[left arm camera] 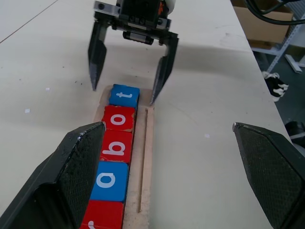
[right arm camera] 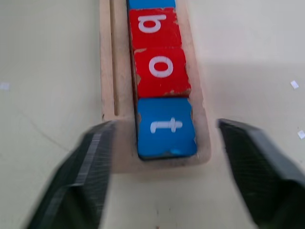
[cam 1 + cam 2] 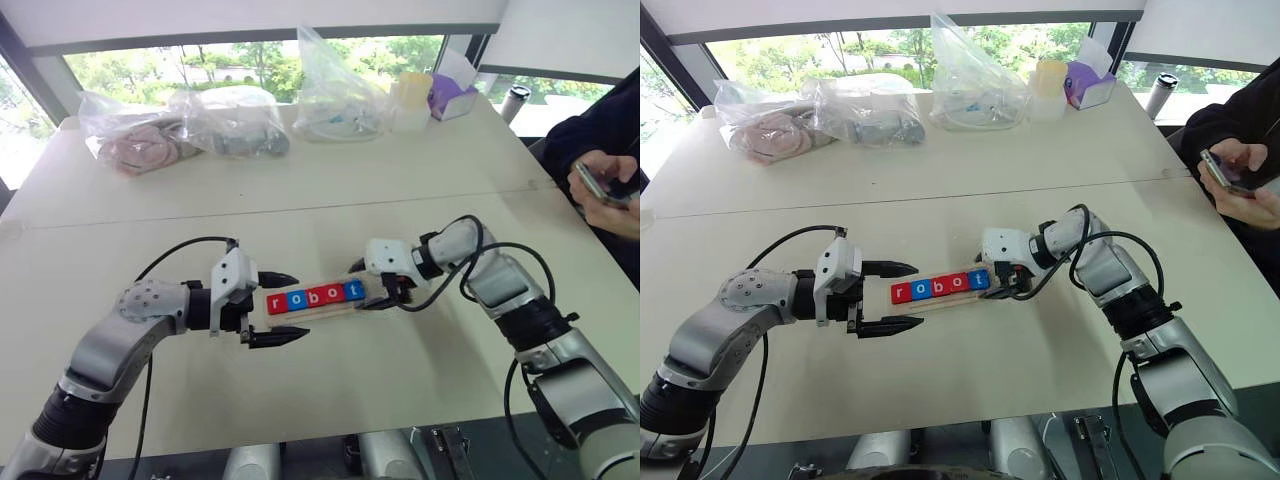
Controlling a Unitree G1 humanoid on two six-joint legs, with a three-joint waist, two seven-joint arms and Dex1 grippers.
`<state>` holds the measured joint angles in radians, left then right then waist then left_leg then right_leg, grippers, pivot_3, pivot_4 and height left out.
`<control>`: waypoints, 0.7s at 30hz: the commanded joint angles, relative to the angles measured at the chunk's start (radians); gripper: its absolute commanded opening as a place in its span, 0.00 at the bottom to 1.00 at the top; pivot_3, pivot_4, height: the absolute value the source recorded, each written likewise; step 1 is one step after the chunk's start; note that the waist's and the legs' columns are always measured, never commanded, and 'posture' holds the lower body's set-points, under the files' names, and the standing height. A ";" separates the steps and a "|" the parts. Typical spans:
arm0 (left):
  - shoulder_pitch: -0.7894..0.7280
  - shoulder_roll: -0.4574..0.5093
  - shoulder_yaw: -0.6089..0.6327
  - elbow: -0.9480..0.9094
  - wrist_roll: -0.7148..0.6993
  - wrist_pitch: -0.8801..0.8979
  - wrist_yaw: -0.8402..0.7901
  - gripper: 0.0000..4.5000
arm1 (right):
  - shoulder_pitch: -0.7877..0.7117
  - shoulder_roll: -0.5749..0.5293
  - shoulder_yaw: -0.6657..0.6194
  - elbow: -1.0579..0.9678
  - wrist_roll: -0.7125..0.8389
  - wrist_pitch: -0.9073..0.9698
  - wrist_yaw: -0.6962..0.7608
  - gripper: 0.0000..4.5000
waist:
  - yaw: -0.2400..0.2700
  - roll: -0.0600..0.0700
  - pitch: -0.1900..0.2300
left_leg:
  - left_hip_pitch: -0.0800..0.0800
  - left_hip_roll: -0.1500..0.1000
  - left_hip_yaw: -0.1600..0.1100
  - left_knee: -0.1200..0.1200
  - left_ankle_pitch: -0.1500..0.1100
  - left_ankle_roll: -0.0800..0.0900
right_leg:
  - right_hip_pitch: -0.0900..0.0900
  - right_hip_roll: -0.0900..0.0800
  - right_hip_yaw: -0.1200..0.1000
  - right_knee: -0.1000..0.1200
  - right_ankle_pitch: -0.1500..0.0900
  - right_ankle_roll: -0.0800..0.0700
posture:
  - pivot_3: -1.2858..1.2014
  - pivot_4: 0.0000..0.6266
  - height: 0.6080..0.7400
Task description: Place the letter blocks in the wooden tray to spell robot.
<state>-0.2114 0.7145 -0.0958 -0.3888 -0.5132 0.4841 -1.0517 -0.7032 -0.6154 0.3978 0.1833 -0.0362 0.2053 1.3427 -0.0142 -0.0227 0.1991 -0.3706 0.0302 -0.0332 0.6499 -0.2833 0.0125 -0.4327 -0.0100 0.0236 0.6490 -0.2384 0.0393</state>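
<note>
The wooden tray (image 3: 325,313) lies in the middle of the table. The letter blocks sit in it in a row: red r (image 3: 277,303), blue o (image 3: 296,299), red b (image 3: 315,296), red o (image 3: 334,293) and blue t (image 2: 167,126), reading robot. At the tray's left end my left gripper (image 3: 302,308) is open, one finger on each side of the r end, touching nothing. My right gripper (image 2: 166,123) is open at the other end. Its fingers (image 1: 162,76) straddle the t block with a gap on both sides.
Clear plastic bags (image 3: 230,125) with bundled items line the table's far side, beside a pale cup (image 3: 412,95) and a purple box (image 3: 452,95). A person's hands holding a phone (image 3: 600,190) are at the table's right edge. A silvery bottle with a dark lid (image 3: 516,100) stands at the back right.
</note>
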 commanded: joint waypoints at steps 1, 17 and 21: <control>-0.010 0.003 0.022 -0.024 -0.013 -0.005 0.000 1.00 | -0.024 0.003 -0.015 -0.034 0.020 0.027 0.010 0.99 | 0.000 0.000 0.000 | 0.000 0.000 0.000 0.000 0.000 0.000 | 0.000 0.000 0.000 0.000 0.000 0.000 | 0.52 0.24 1.00; 0.074 0.128 0.137 -0.010 -0.031 0.014 -0.040 1.00 | 0.224 -0.214 -0.297 -0.475 0.247 0.340 -0.056 0.99 | 0.000 0.000 0.000 | 0.000 0.000 -0.001 0.000 0.000 0.000 | 0.000 0.000 -0.001 0.000 0.000 -0.001 | 0.52 0.24 1.00; 0.117 0.169 0.181 -0.007 -0.032 0.002 -0.068 1.00 | 0.292 -0.253 -0.371 -0.549 0.296 0.406 -0.108 0.99 | 0.000 0.000 0.000 | 0.000 0.000 0.000 0.000 0.000 0.000 | 0.000 0.000 -0.001 0.000 -0.001 -0.003 | 0.52 0.24 1.00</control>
